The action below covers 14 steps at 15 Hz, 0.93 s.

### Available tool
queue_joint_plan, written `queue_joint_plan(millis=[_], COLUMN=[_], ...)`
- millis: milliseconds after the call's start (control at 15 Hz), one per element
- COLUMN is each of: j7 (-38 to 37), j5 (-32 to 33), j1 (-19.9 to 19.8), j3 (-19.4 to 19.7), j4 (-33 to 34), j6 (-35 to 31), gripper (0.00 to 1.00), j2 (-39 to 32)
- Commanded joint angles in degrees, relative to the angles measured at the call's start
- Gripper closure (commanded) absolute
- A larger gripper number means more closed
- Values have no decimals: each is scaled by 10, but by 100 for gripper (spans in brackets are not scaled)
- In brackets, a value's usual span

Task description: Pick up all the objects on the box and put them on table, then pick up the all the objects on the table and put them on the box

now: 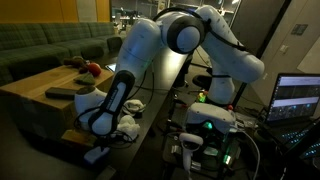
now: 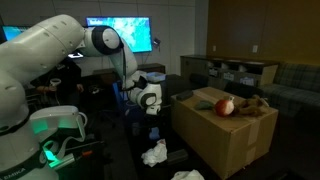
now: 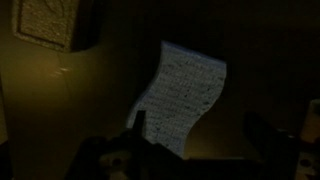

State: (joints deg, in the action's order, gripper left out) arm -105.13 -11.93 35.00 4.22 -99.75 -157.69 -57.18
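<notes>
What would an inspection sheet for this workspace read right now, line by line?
Surface: long black table, dim and faintly shiny.
Job's things: large brown cardboard box carries a red toy and a dark remote-shaped bar; a white fluffy cloth toy and a blue piece lie on the table.
Clutter: open laptop near the arm's base.
Pincer: open, holding nothing, low over the table beside the box.
Cables: black ones along the arm.
Surroundings: green sofa behind the box, bright wall screen, dark room.
</notes>
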Motion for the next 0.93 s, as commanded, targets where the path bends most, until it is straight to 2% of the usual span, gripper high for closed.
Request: queue_joint_plan(millis=[0, 867], j7=[-34, -50], j5=[9, 25], j1=[-7, -35], j3=[4, 7], j4=[-3, 12], j6=[12, 26], gripper=[0, 0], j2=[2, -31])
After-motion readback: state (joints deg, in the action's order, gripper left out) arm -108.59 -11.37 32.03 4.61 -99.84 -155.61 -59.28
